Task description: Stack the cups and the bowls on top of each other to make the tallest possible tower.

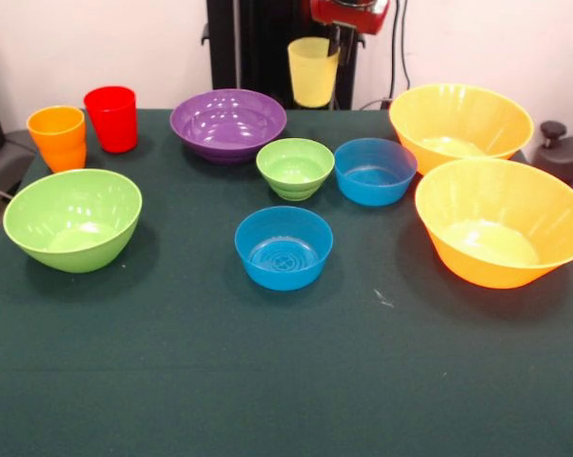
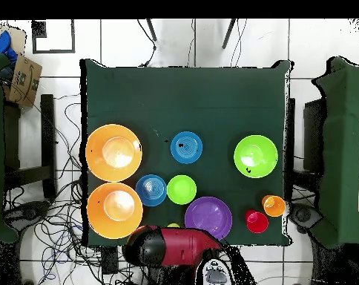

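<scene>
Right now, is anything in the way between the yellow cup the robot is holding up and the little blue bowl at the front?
Yes. The small green bowl sits between the held yellow cup and the front blue bowl, but the cup is above it.

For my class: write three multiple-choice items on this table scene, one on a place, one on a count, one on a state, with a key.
1. What stands right beside the orange cup?
A. the red cup
B. the purple bowl
C. a blue bowl

2. How many blue bowls are on the table?
A. one
B. two
C. three

3. Where is the yellow cup?
A. inside the large green bowl
B. upside down on the cloth
C. held up off the table under the gripper

Key:
1 A, the two cups stand side by side at one table corner.
2 B, one blue bowl sits mid-table, the other beside the small green bowl.
3 C, the front view shows it hanging clear above the table's far edge.
</scene>
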`<state>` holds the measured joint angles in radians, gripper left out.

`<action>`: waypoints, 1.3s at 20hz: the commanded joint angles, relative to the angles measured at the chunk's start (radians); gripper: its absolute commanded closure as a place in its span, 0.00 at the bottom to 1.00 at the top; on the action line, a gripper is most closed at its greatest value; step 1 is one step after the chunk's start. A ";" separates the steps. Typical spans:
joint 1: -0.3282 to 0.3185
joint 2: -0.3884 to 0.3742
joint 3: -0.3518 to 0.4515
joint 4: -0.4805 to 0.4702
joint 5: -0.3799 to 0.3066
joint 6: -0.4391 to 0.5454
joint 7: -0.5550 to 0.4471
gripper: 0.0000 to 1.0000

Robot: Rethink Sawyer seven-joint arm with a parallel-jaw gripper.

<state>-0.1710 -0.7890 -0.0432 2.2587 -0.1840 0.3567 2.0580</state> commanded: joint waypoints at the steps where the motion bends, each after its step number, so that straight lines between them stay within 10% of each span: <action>1: 0.015 0.004 0.119 -0.283 0.083 0.260 0.048 1.00; 26: 0.037 0.387 0.106 -0.835 0.051 0.354 0.036 1.00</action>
<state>-0.1609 -0.5166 -0.0162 1.5963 -0.1465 0.6111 2.0580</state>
